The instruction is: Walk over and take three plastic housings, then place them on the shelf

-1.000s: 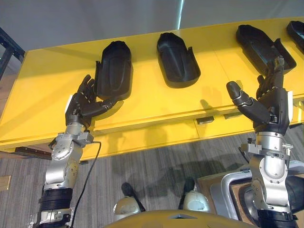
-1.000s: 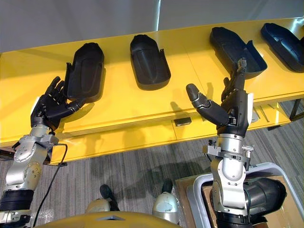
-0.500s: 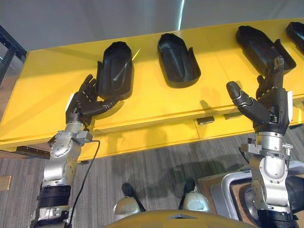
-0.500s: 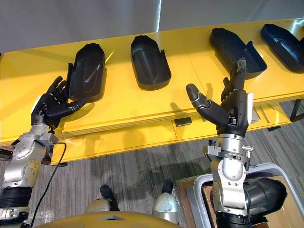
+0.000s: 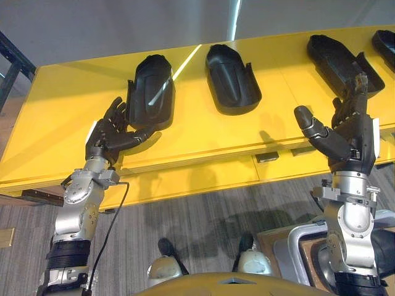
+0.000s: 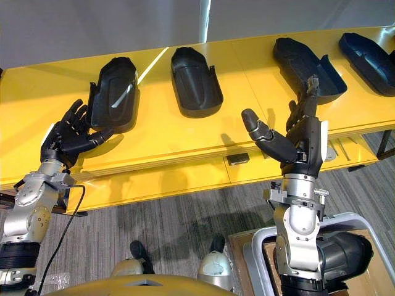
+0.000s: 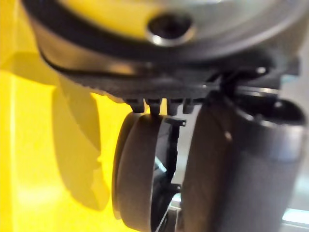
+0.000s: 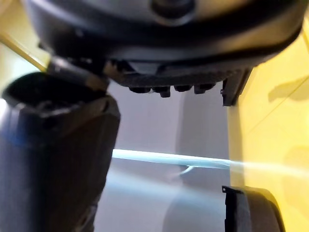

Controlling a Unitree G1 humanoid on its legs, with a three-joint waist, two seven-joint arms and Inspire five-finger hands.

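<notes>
Several black plastic housings lie in a row on the yellow table (image 5: 62,105): the leftmost housing (image 5: 151,92), a second housing (image 5: 231,77), a third housing (image 5: 333,55) and a fourth housing (image 6: 367,52) at the right edge. My left hand (image 5: 108,132) is open beside the leftmost housing's near left end, thumb pointing under that end. The left wrist view shows this housing (image 7: 140,174) just past the thumb (image 7: 231,169). My right hand (image 5: 349,132) is raised and open, fingers straight, in front of the third housing and holding nothing.
A dark shelf frame (image 5: 9,58) stands off the table's left end. A grey-rimmed container (image 6: 265,246) sits on the carpet at the lower right. The table's front edge runs between me and the housings.
The view has shifted slightly and a streak of light now crosses the table near the leftmost housing. Both hands keep their places.
</notes>
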